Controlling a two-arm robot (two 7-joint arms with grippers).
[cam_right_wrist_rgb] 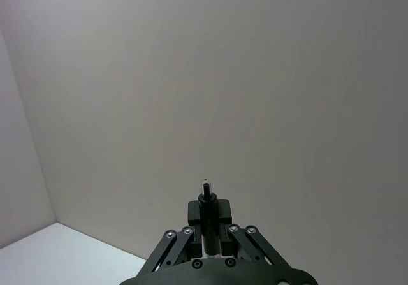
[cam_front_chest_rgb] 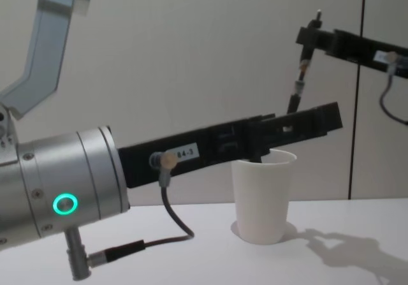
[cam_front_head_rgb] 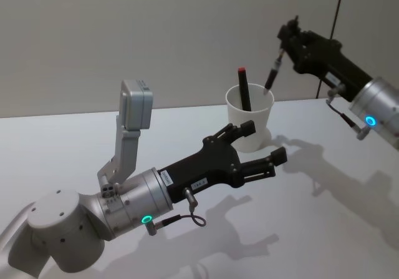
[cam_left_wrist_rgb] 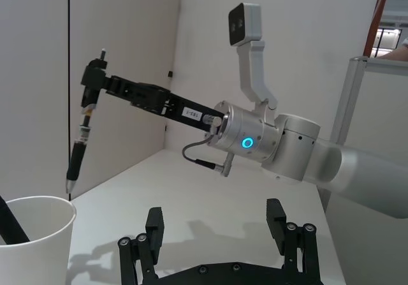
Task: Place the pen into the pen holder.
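While the right pincer grips the pen above the pen holder, the open left pincer apparently screens it.

I see my right gripper raised high, arm stretched forward from the right, fingers clamped together and pointing sideways. My left gripper hovers low over the table, fingers spread wide apart, reaching forward.

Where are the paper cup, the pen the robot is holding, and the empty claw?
pen holder [cam_front_head_rgb: 255, 129], head view, outer wall.
pen [cam_left_wrist_rgb: 79, 151], left wrist view, dark grip.
left gripper [cam_front_head_rgb: 265, 145], head view, gap between open fingers.
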